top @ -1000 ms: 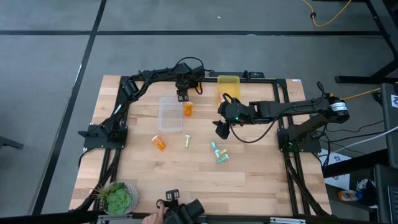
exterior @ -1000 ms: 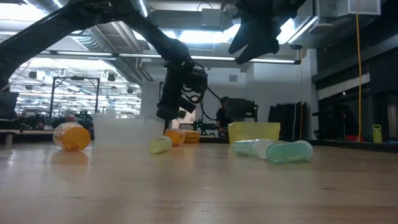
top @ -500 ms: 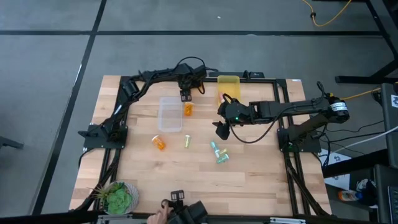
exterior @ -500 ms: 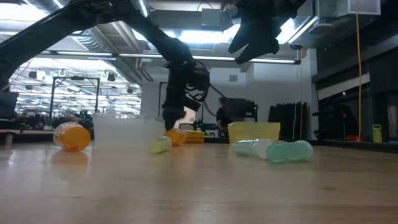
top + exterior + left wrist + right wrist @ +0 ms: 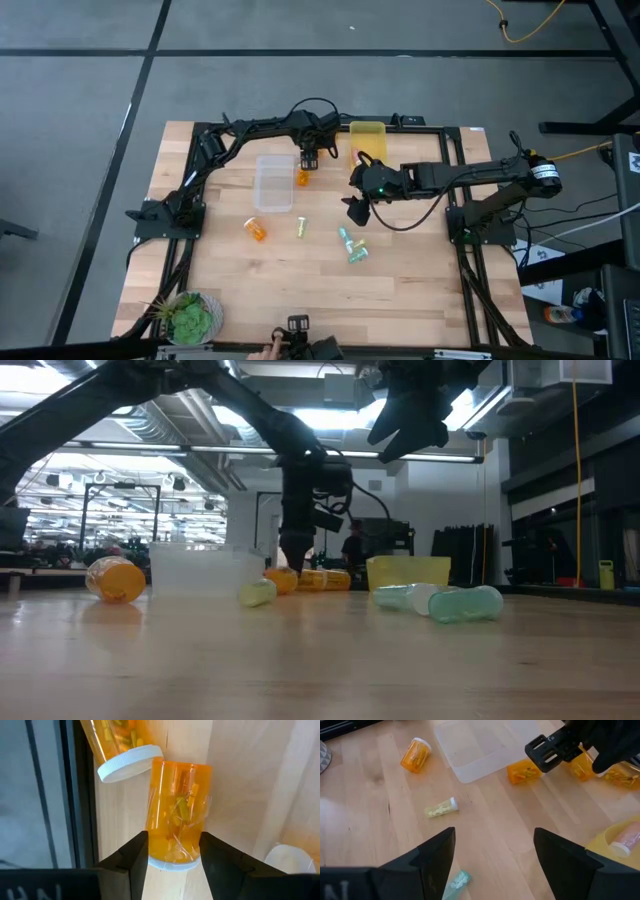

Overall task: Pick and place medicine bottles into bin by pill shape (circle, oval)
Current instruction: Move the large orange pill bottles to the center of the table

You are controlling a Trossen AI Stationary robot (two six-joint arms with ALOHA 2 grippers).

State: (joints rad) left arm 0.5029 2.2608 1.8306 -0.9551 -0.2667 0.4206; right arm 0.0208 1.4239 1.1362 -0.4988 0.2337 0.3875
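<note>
My left gripper point(image 5: 172, 855) is open around an orange bottle point(image 5: 179, 815) at 12 o'clock of the table; my right gripper point(image 5: 353, 207) waits open at centre

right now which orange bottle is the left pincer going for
The orange bottle framed between the left pincer's open fingers, by the table's far edge, cap toward the pincer. A second orange one lies just beyond, outside the fingers.

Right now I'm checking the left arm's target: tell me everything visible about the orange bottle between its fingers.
The translucent orange plastic bottle lies on its side on the wooden table, white cap toward the left gripper, whose open fingers straddle it. Yellowish pills show inside. A second orange bottle's white cap meets its far end.
</note>
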